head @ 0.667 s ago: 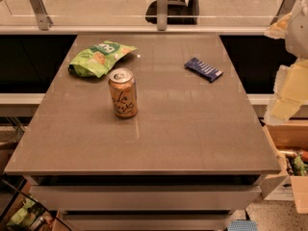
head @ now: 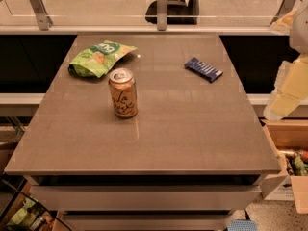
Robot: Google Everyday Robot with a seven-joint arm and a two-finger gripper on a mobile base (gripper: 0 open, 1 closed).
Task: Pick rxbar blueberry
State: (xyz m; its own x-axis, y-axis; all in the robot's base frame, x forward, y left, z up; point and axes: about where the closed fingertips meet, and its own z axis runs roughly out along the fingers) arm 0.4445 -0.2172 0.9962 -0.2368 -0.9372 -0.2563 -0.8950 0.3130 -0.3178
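The rxbar blueberry (head: 203, 69) is a small flat dark-blue bar with white stripes. It lies on the far right part of the grey table (head: 183, 134). My gripper (head: 290, 83) shows as a pale white-yellow shape at the right edge of the view. It is beyond the table's right side, apart from the bar and a little nearer to the camera than it. It holds nothing that I can see.
A peach-coloured drink can (head: 122, 93) stands upright left of centre. A green snack bag (head: 98, 57) lies at the far left. A glass railing (head: 159, 6) runs behind the table. An open cardboard box (head: 288, 153) sits on the floor at the right.
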